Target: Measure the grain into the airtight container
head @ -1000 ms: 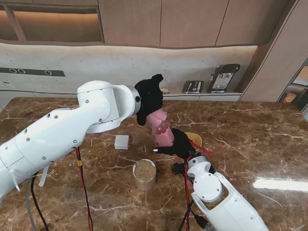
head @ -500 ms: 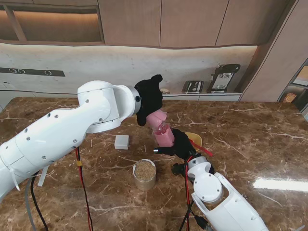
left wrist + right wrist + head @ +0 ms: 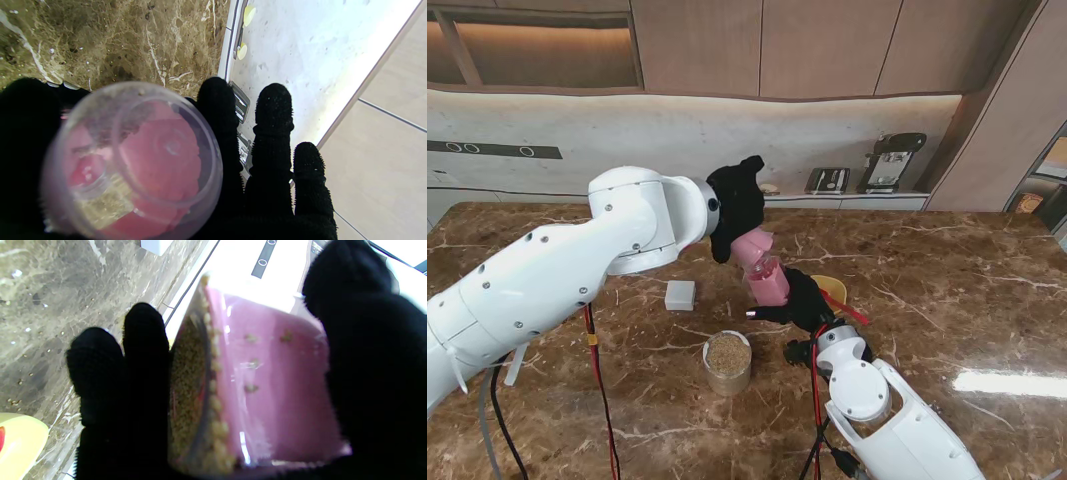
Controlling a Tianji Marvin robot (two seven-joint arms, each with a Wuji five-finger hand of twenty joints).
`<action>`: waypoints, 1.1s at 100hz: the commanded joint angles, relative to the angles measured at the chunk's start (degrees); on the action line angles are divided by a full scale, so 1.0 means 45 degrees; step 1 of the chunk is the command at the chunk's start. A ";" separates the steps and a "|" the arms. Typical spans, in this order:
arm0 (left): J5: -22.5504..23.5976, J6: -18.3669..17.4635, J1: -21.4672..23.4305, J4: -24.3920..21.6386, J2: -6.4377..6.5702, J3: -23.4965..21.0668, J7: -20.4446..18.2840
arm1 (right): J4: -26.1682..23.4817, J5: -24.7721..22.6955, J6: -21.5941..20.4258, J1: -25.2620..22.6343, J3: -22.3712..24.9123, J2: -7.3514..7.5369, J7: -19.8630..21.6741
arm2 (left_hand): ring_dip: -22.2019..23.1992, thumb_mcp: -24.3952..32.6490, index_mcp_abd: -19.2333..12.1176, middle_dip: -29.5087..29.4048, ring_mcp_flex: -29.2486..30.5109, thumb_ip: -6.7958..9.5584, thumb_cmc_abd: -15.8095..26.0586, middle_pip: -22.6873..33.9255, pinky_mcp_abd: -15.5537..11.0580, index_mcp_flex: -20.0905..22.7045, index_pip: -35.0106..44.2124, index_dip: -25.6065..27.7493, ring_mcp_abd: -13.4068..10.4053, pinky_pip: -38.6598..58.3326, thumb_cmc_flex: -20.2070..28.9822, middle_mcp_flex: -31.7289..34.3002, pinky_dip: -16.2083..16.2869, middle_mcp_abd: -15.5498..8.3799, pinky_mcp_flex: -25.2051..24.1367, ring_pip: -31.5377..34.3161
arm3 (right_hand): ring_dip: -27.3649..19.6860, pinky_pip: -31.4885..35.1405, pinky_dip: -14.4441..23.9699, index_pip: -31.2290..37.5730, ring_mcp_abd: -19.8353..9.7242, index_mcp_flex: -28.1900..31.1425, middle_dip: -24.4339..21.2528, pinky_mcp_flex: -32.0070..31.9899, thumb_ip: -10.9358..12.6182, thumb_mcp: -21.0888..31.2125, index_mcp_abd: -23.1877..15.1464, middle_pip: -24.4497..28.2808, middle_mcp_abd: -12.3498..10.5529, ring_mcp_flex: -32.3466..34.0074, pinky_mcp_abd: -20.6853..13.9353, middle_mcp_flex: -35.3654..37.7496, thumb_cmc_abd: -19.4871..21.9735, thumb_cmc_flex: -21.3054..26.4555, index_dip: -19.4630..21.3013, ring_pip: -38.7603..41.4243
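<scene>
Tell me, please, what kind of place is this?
Probably a home kitchen: a brown marble counter, wooden wall cabinets above a lit backsplash, and small appliances on the back ledge.

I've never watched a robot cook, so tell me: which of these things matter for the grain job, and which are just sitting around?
In use:
- pink container, held by the right hand, and pink cup, held by the left hand
- grain jar

Lying about:
- white block
- yellow bowl
- appliances on the back counter
</scene>
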 commanded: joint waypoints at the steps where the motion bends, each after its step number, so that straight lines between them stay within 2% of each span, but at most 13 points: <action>1: -0.0022 -0.0136 0.0148 0.0183 0.0033 0.0156 -0.0041 | -0.0394 0.0100 -0.0058 0.0092 0.0095 -0.0104 0.0070 | 0.0107 0.1361 -0.1929 0.0276 0.0425 0.0412 0.5521 0.0837 0.0213 0.2711 0.2522 0.1026 0.0080 0.0344 0.1024 0.0739 -0.0096 -0.0588 -0.0047 0.0432 | -0.0098 0.0056 0.0181 0.2064 -0.1611 0.1471 0.0409 -0.0033 -0.0115 0.2958 -0.2382 0.2323 -0.1269 0.0740 -0.0895 0.1539 0.4807 0.1684 0.0204 0.0522; 13: -0.0041 -0.0107 0.0194 0.0200 0.0032 0.0108 0.0007 | -0.0419 0.0096 -0.0039 0.0077 0.0097 -0.0099 0.0079 | 0.0103 0.1367 -0.1941 0.0269 0.0414 0.0405 0.5530 0.0834 0.0241 0.2691 0.2533 0.1024 0.0104 0.0345 0.1035 0.0736 -0.0107 -0.0562 -0.0038 0.0437 | -0.0098 0.0052 0.0180 0.2063 -0.1611 0.1462 0.0408 -0.0042 -0.0114 0.2956 -0.2360 0.2323 -0.1267 0.0740 -0.0895 0.1541 0.4800 0.1687 0.0203 0.0522; 22: -0.0469 -0.0230 -0.0016 0.0285 0.0055 0.0278 -0.0198 | -0.0429 0.0101 -0.0063 0.0071 0.0095 -0.0095 0.0096 | 0.0102 0.1338 -0.1940 0.0264 0.0371 0.0375 0.5568 0.0819 0.0214 0.2633 0.2523 0.1018 0.0079 0.0303 0.1023 0.0678 -0.0128 -0.0589 -0.0088 0.0430 | -0.0099 0.0052 0.0180 0.2067 -0.1611 0.1471 0.0410 -0.0042 -0.0115 0.2954 -0.2371 0.2325 -0.1273 0.0740 -0.0895 0.1541 0.4799 0.1677 0.0204 0.0522; 41: -0.0238 -0.0128 0.0099 0.0377 0.0038 0.0237 0.0147 | -0.0445 0.0086 -0.0070 0.0061 0.0098 -0.0096 0.0075 | 0.0090 0.1342 -0.1983 0.0245 0.0384 0.0324 0.5631 0.0804 0.0220 0.2581 0.2528 0.1014 0.0090 0.0343 0.1027 0.0672 -0.0113 -0.0591 -0.0025 0.0432 | -0.0099 0.0052 0.0181 0.2059 -0.1611 0.1462 0.0408 -0.0042 -0.0114 0.2961 -0.2389 0.2319 -0.1264 0.0740 -0.0895 0.1531 0.4800 0.1680 0.0197 0.0522; 59: -0.0118 0.0050 0.0148 0.0361 0.0023 0.0141 0.0053 | -0.0468 0.0090 -0.0047 0.0038 0.0127 -0.0101 0.0046 | 0.0083 0.1276 -0.1987 0.0238 0.0368 0.0241 0.5660 0.0799 0.0224 0.2532 0.2542 0.1016 0.0101 0.0344 0.1091 0.0664 -0.0114 -0.0580 -0.0041 0.0420 | -0.0099 0.0052 0.0182 0.2060 -0.1611 0.1450 0.0408 -0.0042 -0.0113 0.2951 -0.2376 0.2323 -0.1270 0.0740 -0.0895 0.1536 0.4803 0.1688 0.0200 0.0522; 110: 0.0328 0.0433 0.0809 0.0175 -0.0010 -0.0733 0.0668 | -0.0474 0.0125 -0.0032 0.0042 0.0122 -0.0089 0.0113 | 0.0097 0.1346 -0.1920 0.0257 0.0407 0.0143 0.5639 0.0841 0.0241 0.2566 0.2614 0.1022 0.0135 0.0405 0.1101 0.0696 -0.0099 -0.0550 -0.0030 0.0465 | -0.0099 0.0051 0.0183 0.2060 -0.1611 0.1456 0.0408 -0.0042 -0.0109 0.2945 -0.2367 0.2321 -0.1270 0.0740 -0.0895 0.1530 0.4809 0.1697 0.0198 0.0522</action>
